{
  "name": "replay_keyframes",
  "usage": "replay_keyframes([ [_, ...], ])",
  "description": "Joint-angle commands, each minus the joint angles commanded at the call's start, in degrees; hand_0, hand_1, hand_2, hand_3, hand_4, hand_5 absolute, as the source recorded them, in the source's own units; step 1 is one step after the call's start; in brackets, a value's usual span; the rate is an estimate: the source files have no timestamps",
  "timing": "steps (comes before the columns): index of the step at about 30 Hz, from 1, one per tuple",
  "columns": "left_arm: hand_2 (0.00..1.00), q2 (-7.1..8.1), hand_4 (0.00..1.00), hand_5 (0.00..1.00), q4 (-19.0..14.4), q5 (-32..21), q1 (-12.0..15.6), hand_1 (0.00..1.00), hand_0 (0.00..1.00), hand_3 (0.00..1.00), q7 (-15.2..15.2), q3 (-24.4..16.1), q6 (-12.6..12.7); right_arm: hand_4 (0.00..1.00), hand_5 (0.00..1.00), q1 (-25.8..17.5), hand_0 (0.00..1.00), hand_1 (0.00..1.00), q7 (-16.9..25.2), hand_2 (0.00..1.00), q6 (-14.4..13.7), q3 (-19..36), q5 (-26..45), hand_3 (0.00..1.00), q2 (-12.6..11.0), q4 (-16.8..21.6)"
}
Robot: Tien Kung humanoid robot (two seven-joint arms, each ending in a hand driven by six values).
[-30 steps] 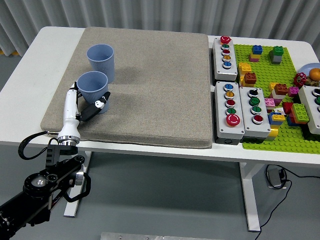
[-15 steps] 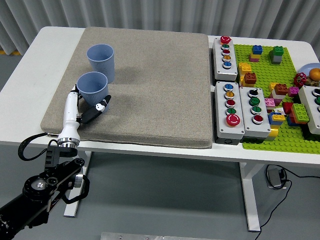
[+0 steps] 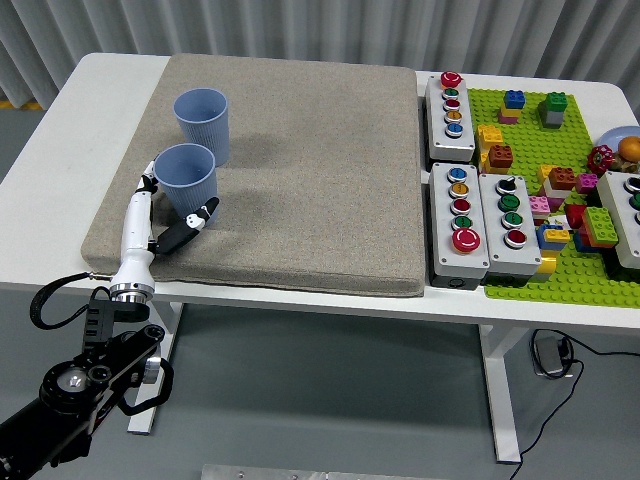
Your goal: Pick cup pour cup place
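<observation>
Two blue ribbed cups stand upright on the grey mat (image 3: 300, 170) at its left side, the far cup (image 3: 202, 118) just behind the near cup (image 3: 186, 172). My left hand (image 3: 172, 205), white with black fingers, lies low on the mat at the near cup's front left. Its fingers (image 3: 147, 186) sit beside the cup's left wall and the thumb (image 3: 192, 224) lies across the front of the cup's lower wall. The hand is open and does not grip the cup. The right arm is out of view.
Three grey button boxes (image 3: 450, 100) (image 3: 460, 220) (image 3: 510, 212) stand right of the mat. A green baseplate (image 3: 525, 280) with several coloured bricks fills the right side, with another box (image 3: 625, 215) and a bowl (image 3: 620, 135) at the right edge.
My left hand has barely moved and is still at the near cup's front left. The thumb is still in front of the cup. Both cups have stayed in place.
</observation>
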Motion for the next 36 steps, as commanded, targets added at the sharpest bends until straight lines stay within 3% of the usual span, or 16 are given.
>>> replay_keyframes([
  [10, 0.998, 0.49, 0.998, 0.546, -2.76, 3.60, 1.81, 0.971, 0.929, 0.998, 0.90, -2.18, -0.25, 0.002, 0.061, 0.07, 0.671, 0.593, -0.01, 0.550, 0.05, -0.24, -0.17, 0.569, -0.10, 0.00],
  [16, 0.998, 0.48, 0.998, 0.533, -4.72, 6.90, 4.31, 0.972, 0.931, 0.998, 1.41, -6.24, -0.55, 0.002, 0.058, 0.12, 0.671, 0.593, 0.05, 0.550, -0.01, -0.16, -0.33, 0.569, -0.13, 0.00],
  [26, 0.998, 3.44, 0.998, 0.579, -15.05, 8.34, 11.63, 0.972, 0.935, 0.998, 2.21, -8.83, -0.35, 0.002, 0.054, 0.57, 0.671, 0.593, 0.02, 0.550, -0.34, -0.10, -0.30, 0.568, -0.37, 0.00],
  [36, 0.998, 3.59, 0.998, 0.593, -18.70, 11.03, 13.88, 0.967, 0.929, 0.998, 2.89, -9.78, -0.18, 0.002, 0.047, 0.76, 0.671, 0.593, 0.03, 0.550, -0.53, -0.48, 0.15, 0.568, -0.65, 0.00],
])
